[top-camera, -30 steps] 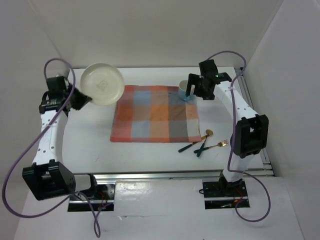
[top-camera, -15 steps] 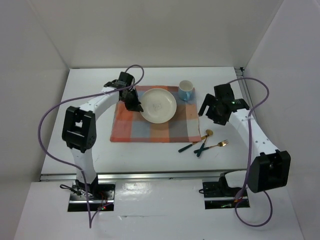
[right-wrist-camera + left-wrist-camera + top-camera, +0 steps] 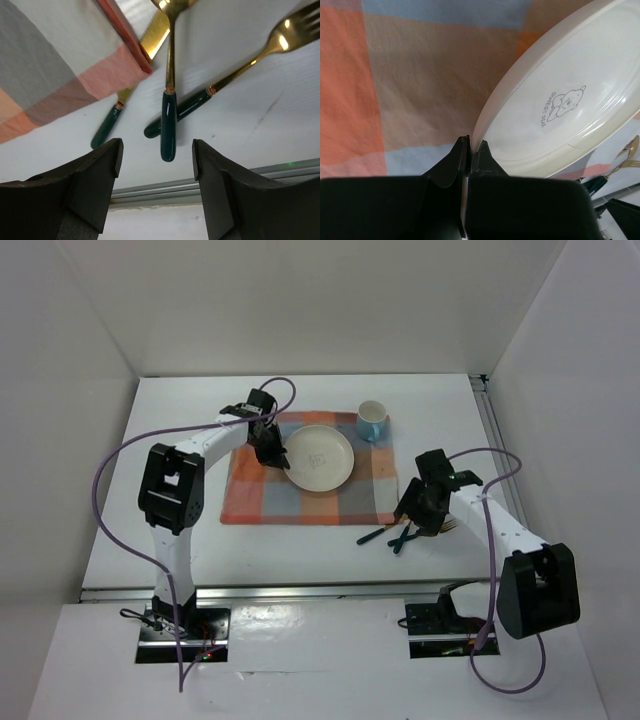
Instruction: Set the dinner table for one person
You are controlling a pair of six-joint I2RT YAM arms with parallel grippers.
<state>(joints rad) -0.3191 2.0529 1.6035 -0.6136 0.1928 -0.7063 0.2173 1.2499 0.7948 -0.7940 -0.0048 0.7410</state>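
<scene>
Since a sec ago the plate (image 3: 318, 455) is no longer out by the far L corner. It is now sitting over the mat (image 3: 262, 502). The R gripper (image 3: 157, 145) is no longer up by the cup (image 3: 372, 420) & is now hanging low over the cutlery.

The dinner table (image 3: 300, 552) is lying flat & white under everything, w/ its metal rail (image 3: 320, 591) running along the near edge.

On the L side, the L gripper (image 3: 470, 148) is pinching the plate's L rim, jaws squeezed tight on it. The plate is tilting a bit in the wrist view & showing a small bear drawing. I can't tell if it is touching the mat. The mat is lying in the middle of the table in orange & blue squares. The cup is standing upright at the mat's far R corner.

On the R side, the R gripper's jaws are standing apart. The spoon (image 3: 168, 120) is lying btwn them w/ its dark green handle touching neither finger. The knife (image 3: 106, 131) is lying just L of it, blade tucked partly under the mat corner. The fork (image 3: 235, 75) is lying just R, its handle end meeting the spoon's.
</scene>
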